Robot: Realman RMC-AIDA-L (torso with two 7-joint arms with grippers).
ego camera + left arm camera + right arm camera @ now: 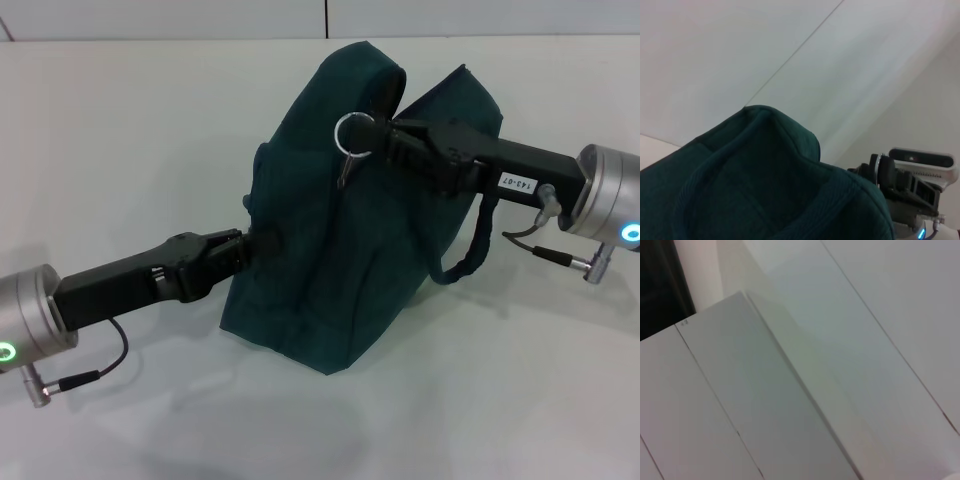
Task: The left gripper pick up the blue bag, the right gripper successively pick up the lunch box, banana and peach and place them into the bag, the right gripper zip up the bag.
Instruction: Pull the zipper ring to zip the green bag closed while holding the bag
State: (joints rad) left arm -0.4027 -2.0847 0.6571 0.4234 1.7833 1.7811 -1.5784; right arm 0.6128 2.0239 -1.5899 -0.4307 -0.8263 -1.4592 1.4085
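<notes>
Here, line by line:

Blue bag: stands upright on the white bench, near the middle of the head view, its top pinched to a peak and leaning a little toward the robot's right.

Bag handle: one padded strap hangs in a loop on the bag's right side, below the right arm.

Zipper ring: a metal ring sits high on the bag's near face, close under the peak, with a thin pull hanging down from it.

Left gripper: reaches in from the lower left and meets the bag's left edge about halfway up; its jaws are closed on a fold of the blue fabric there.

Right gripper: comes in from the right, level with the top of the bag, its tip right at the zipper ring; the jaws look narrow around the ring, pinching it.

Left wrist view: teal fabric and a padded seam of the bag fill the lower part, with the right arm's wrist seen beyond it.

Right wrist view: shows only pale wall panels and a dark strip in one corner.
</notes>
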